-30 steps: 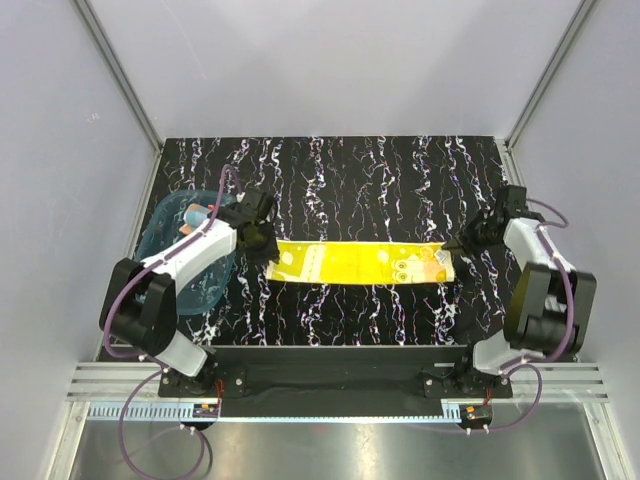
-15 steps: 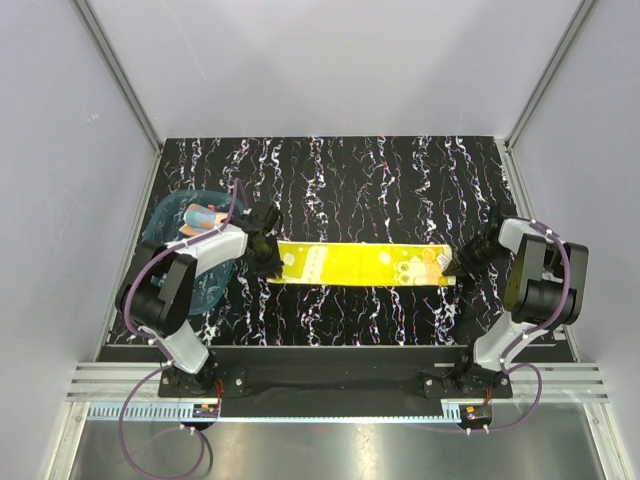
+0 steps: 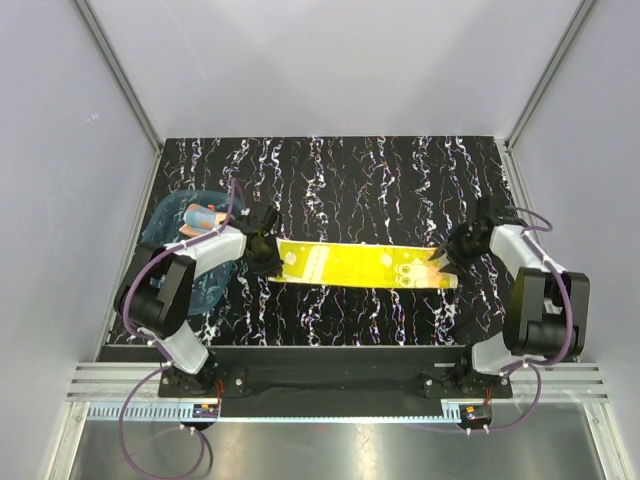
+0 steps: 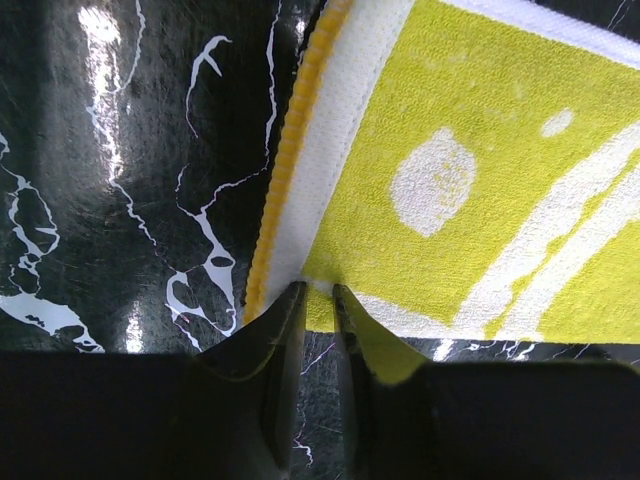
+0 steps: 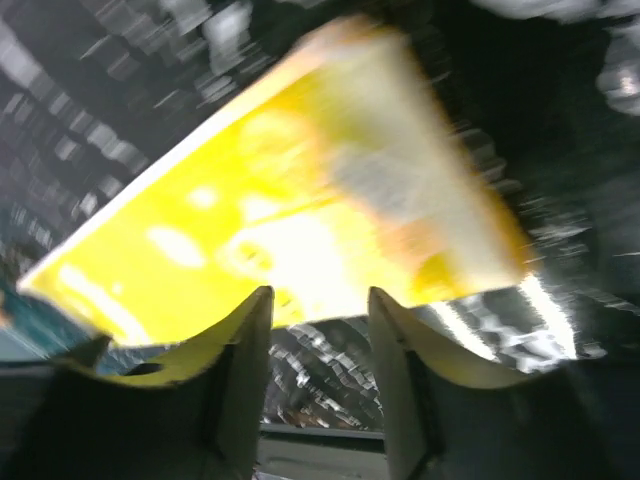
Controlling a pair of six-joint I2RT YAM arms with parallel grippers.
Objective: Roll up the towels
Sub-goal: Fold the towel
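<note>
Currently the yellow towel [image 3: 350, 263] lies flat as a long strip across the table [image 3: 350, 170], which suits rolling from one end. The left gripper [image 4: 318, 292] sits at its left corner, jaws almost together at the hem, probably to anchor it; a clamp cannot be confirmed. The right gripper [image 5: 320, 295] hovers at the right end, jaws apart, holding nothing. The orange-pink towel [image 3: 200, 215] lies in the teal tray [image 3: 160, 240]

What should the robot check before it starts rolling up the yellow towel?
1. Yellow towel lies flat and stretched out: ok.
2. Left gripper at the towel's corner: ok.
3. Left gripper pinching that corner: cannot tell.
4. Right gripper open at the towel's other end: ok.
5. Orange-pink towel in the tray, out of the way: ok.
6. Right wrist view sharp: not ok, blurred.
</note>
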